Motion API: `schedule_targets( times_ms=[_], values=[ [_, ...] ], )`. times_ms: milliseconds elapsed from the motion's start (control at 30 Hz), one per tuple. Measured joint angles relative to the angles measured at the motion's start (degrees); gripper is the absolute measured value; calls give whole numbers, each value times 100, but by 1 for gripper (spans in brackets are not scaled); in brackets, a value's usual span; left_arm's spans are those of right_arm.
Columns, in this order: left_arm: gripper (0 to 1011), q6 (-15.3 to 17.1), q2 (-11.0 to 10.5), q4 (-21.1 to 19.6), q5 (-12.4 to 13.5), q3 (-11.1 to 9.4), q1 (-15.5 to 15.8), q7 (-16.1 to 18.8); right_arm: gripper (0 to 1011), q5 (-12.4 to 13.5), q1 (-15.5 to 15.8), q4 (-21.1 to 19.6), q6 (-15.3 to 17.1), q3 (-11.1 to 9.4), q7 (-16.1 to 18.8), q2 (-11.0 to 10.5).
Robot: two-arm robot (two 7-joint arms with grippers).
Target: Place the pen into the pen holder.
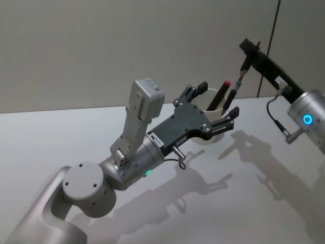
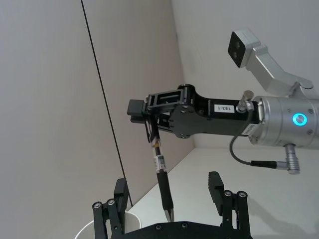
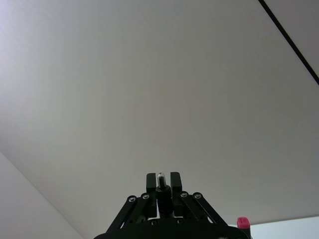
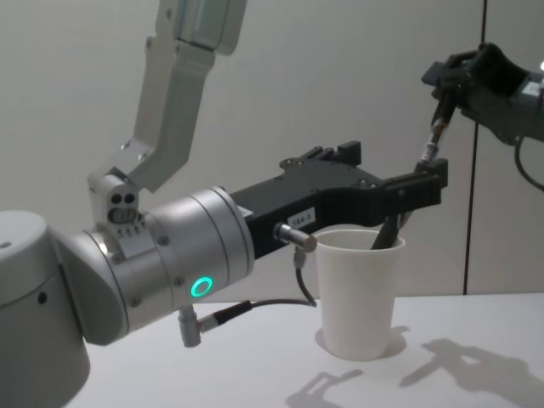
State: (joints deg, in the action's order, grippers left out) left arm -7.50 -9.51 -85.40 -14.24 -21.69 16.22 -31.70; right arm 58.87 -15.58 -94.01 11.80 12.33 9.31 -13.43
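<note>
Silver-grey rounded arm housings carry glowing cyan ring lights. The left gripper (image 1: 210, 109) and right gripper (image 2: 144, 110) are matte black, screw-studded, white-labelled, with thin black cables looping nearby.

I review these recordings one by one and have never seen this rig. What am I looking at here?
This is a two-armed robot, seen by four cameras: one on its head looking down, one on its chest looking across the table, and one on each wrist.

A white paper cup stands on the table, with a red-capped pen already inside.

The right gripper is shut on the top of a second pen. That pen hangs down, and its lower end is still above and beside the cup's rim.

The left gripper is open, with the cup off to one side, past one finger. I can't tell whether it touches the cup.
</note>
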Motion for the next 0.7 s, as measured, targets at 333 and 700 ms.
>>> schedule_targets(
  times_ms=[333,700],
  values=[
    [1001,0,0,0,0,0,0,0,168,-249,-430,473,-5,38,215,124],
    [1001,-1,0,0,0,0,0,0,168,-633,-802,952,31,115,464,235]
  ],
)
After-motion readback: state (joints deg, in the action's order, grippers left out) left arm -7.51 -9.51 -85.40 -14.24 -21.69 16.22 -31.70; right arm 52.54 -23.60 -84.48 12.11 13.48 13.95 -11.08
